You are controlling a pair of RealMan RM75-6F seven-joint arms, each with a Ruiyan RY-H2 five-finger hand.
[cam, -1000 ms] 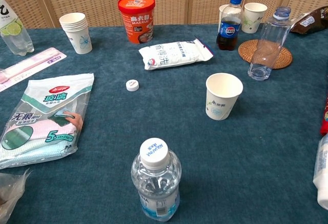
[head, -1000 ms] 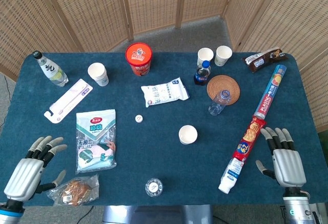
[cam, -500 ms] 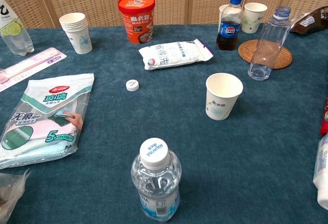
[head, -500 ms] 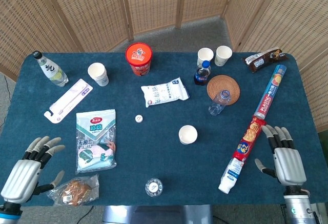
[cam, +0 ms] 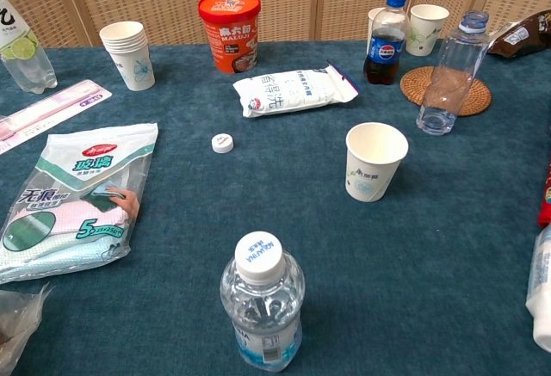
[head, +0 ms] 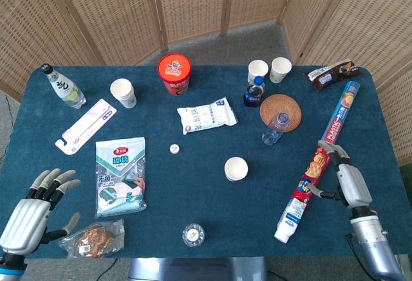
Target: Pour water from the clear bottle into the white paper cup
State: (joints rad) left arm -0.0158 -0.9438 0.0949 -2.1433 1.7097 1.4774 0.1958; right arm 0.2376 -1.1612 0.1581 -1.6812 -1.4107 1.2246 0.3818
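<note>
Clear bottle (cam: 444, 72) stands upright and uncapped just in front of the woven coaster (cam: 448, 89), behind and to the right of the white paper cup (cam: 374, 162) at mid-worktop. We judge it light and thin-walled, holding only a little water, so it may buckle under a hard squeeze; we would take it around the middle of the body, below the shoulder, and tilt slowly because the open neck will spill at once. We expect the cup to be lighter still, easy to knock over or crush.

Our left hand (head: 33, 207) hovers at the near left corner with fingers spread, holding nothing. Our right hand (head: 341, 177) is turned edge-on beside the long snack tube (head: 318, 162), fingers extended, empty as far as we can see.

We count one loose cup, one stack of cups (cam: 129, 54) at left, two cups at the back, one capped water bottle (cam: 259, 312) nearest us, one cola bottle (cam: 386, 40), one loose cap (cam: 223, 142).
</note>
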